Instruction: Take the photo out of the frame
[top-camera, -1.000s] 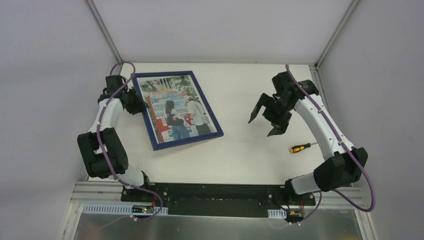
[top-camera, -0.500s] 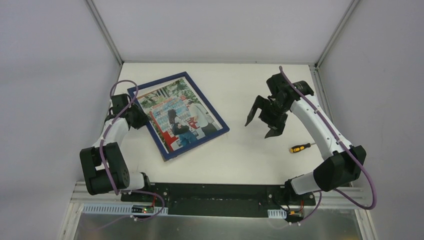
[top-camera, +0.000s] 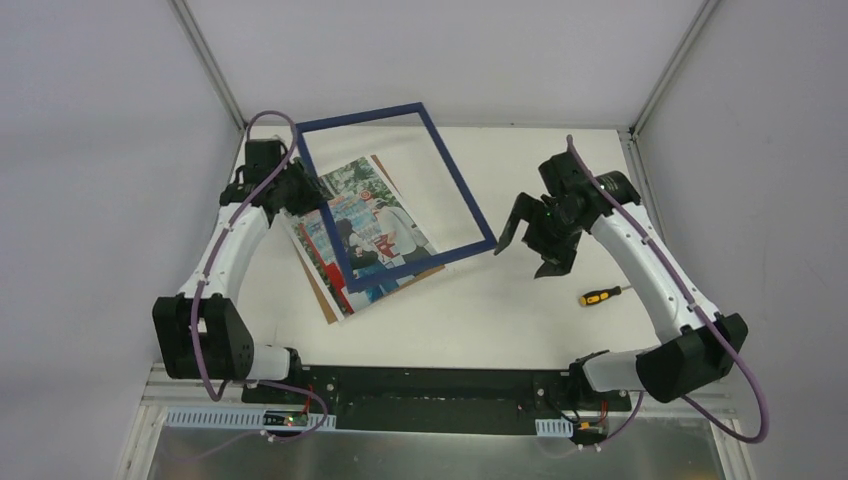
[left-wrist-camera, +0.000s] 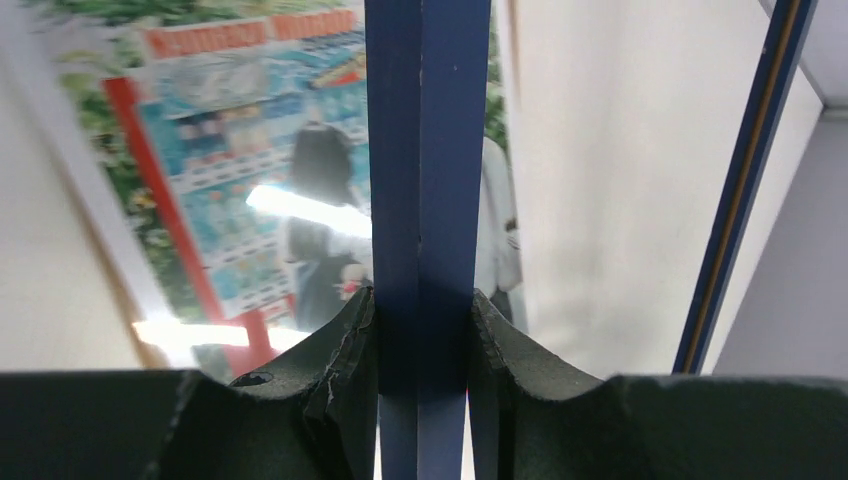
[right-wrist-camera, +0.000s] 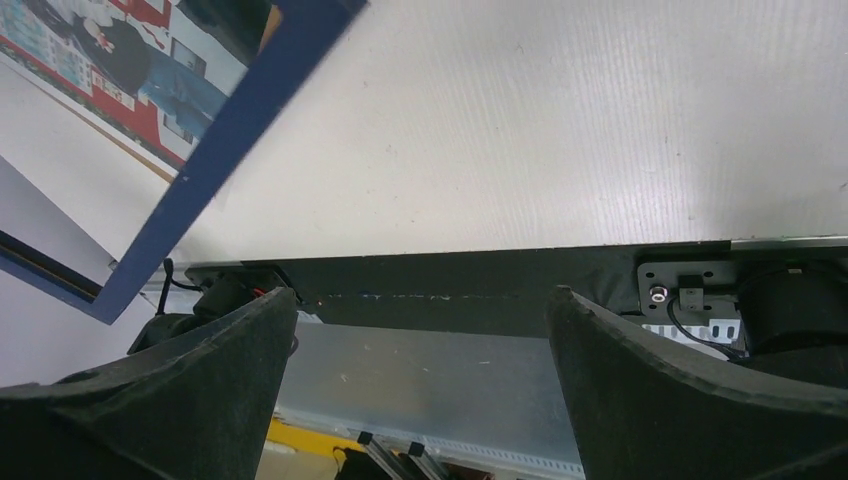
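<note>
The dark blue frame (top-camera: 458, 174) is raised and tilted above the table, empty inside. My left gripper (top-camera: 303, 193) is shut on its left bar, which shows between the fingers in the left wrist view (left-wrist-camera: 425, 150). The photo (top-camera: 372, 228) of people at red vending machines lies flat on the table beneath the frame and also shows in the left wrist view (left-wrist-camera: 250, 150). A brown backing board (top-camera: 318, 290) lies under the photo. My right gripper (top-camera: 522, 258) is open and empty, just right of the frame's near right corner (right-wrist-camera: 240, 110).
An orange-handled screwdriver (top-camera: 600, 295) lies on the table at the right, near the right arm. The white table (top-camera: 520, 330) is walled at the back and both sides. The black arm mount runs along the near edge (right-wrist-camera: 450, 285).
My left gripper has risen and swung toward the right with the frame. The photo and backing board have dropped out and stayed on the table. The right gripper has shifted slightly.
</note>
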